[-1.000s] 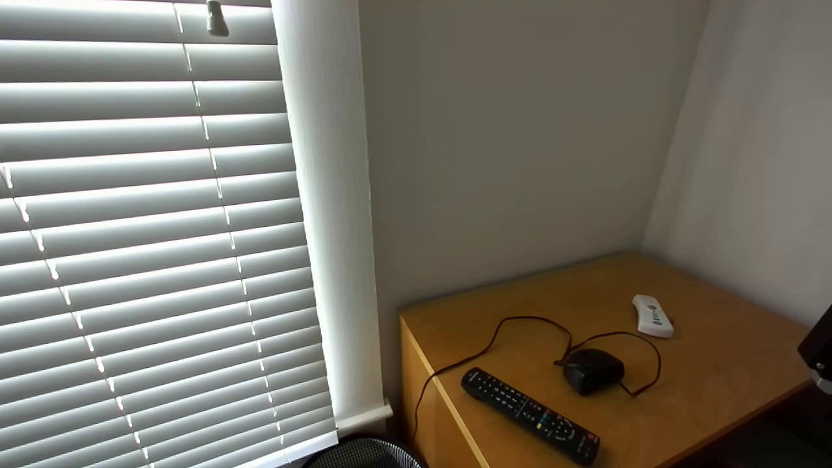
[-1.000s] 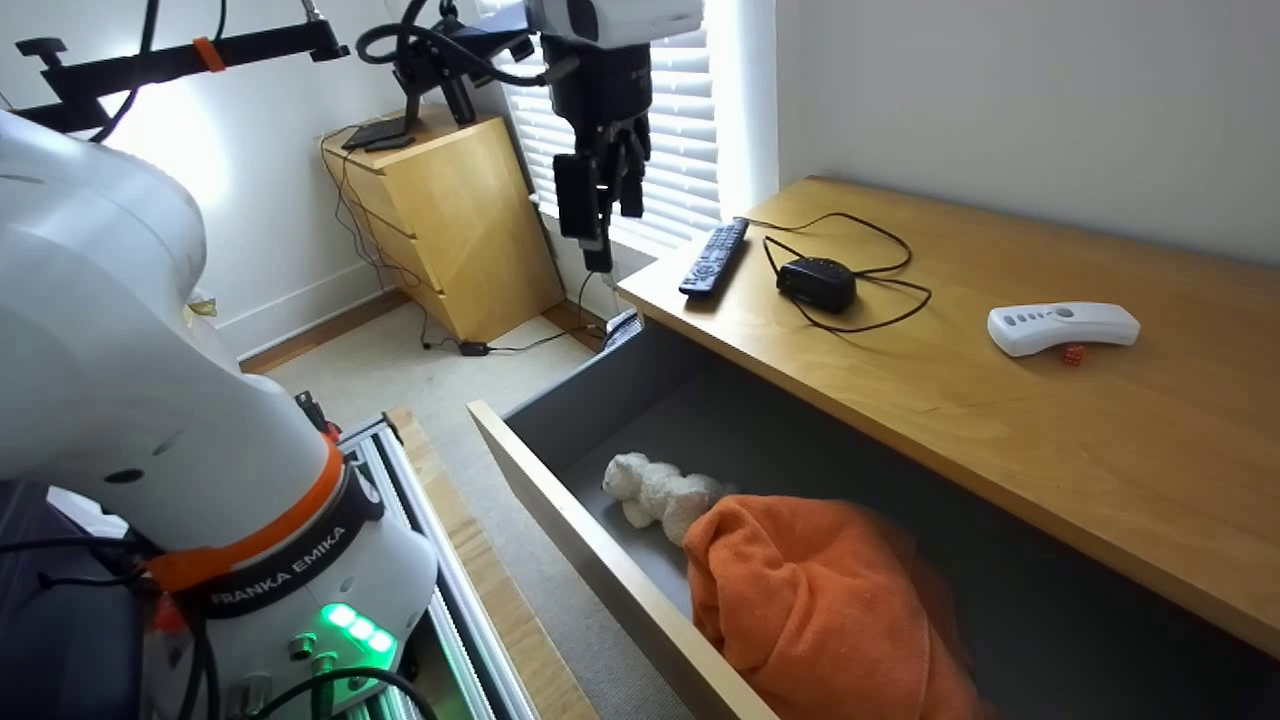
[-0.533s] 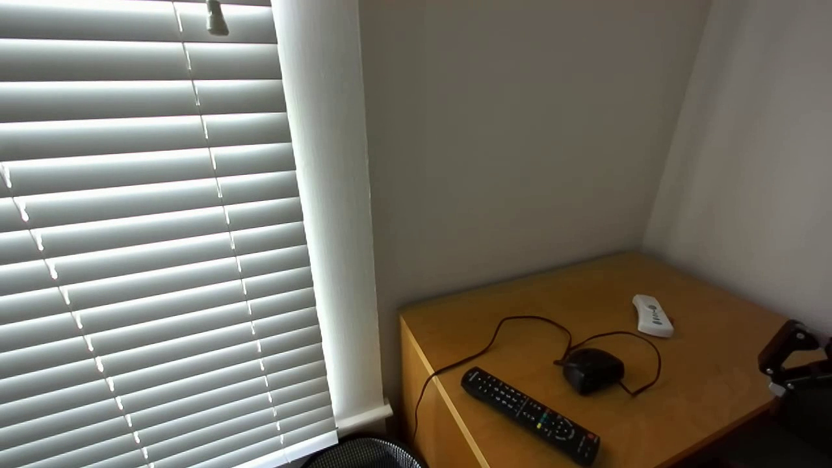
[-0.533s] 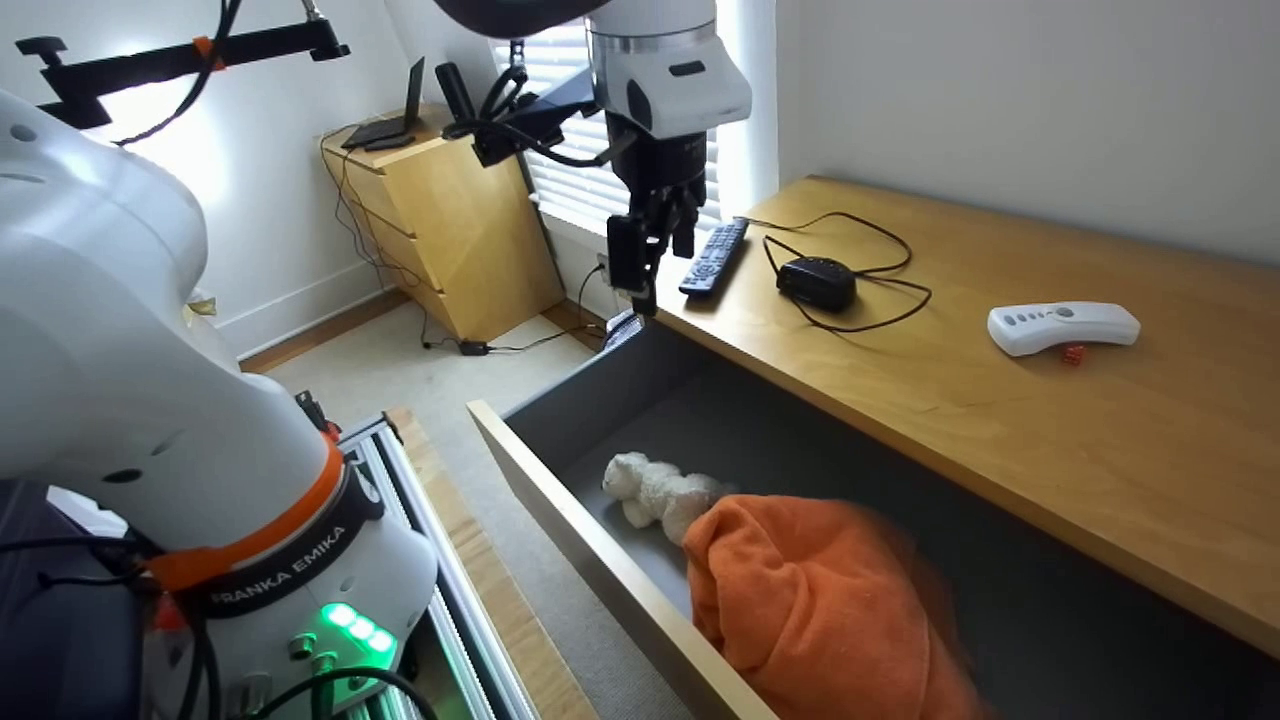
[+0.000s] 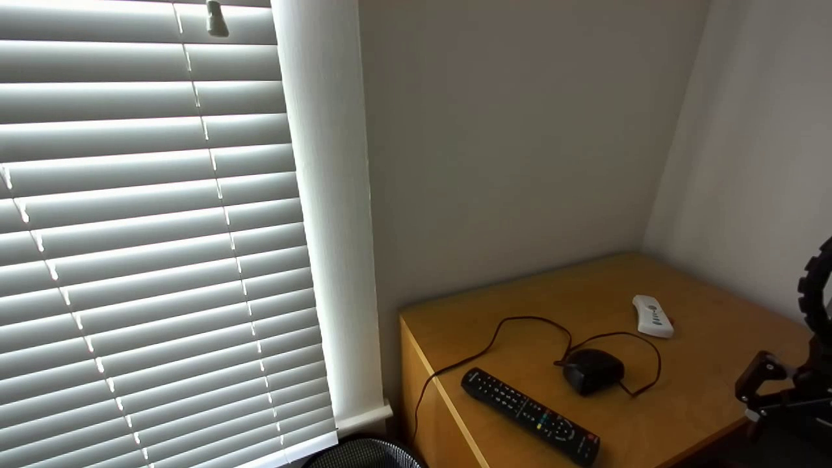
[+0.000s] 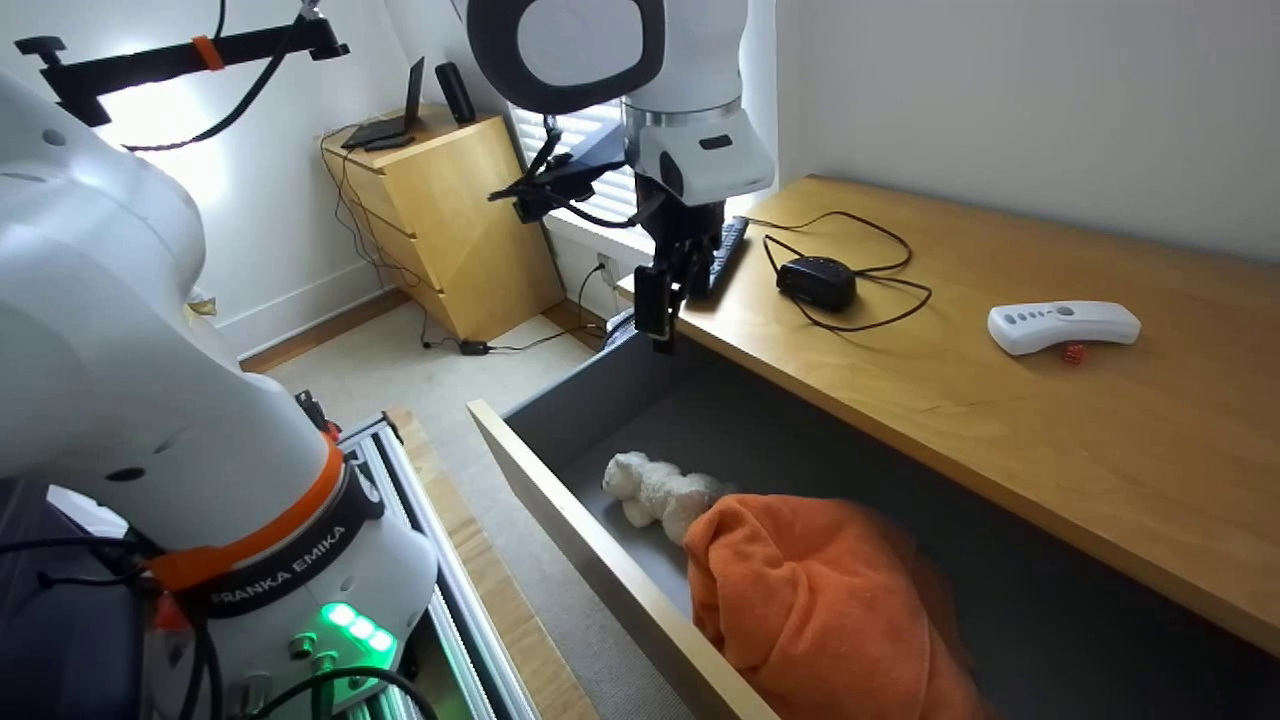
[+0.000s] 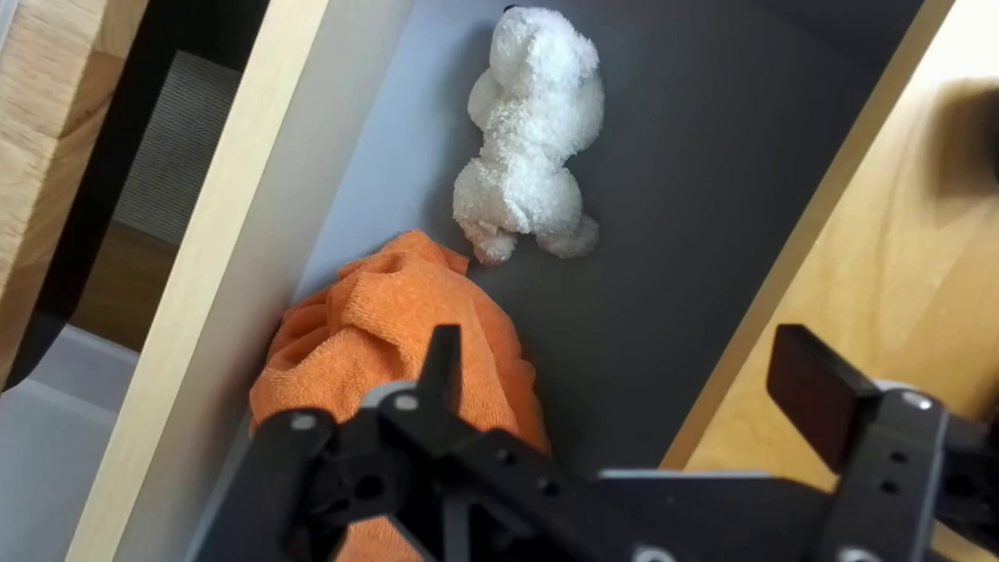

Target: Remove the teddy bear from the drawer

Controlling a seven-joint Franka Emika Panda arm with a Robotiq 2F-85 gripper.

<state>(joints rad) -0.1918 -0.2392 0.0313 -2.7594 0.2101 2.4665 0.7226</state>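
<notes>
The teddy bear, small, white and fluffy, lies in the open drawer, close to its front panel. In the wrist view the teddy bear is at the top middle, ahead of the fingers, and its lower end is close to an orange cloth. My gripper hangs pointing down above the back left of the drawer, apart from the teddy bear. In the wrist view the gripper is open with nothing between its fingers. In an exterior view only part of the gripper shows at the right edge.
The orange cloth is heaped in the drawer beside the teddy bear. On the dresser top lie a black remote, a black corded mouse, a white device and a small red die. The top's front edge overhangs the drawer.
My gripper has moved right and down in an exterior view, towards the drawer. More of it shows at the right edge in an exterior view. The teddy bear and cloth have not moved.
</notes>
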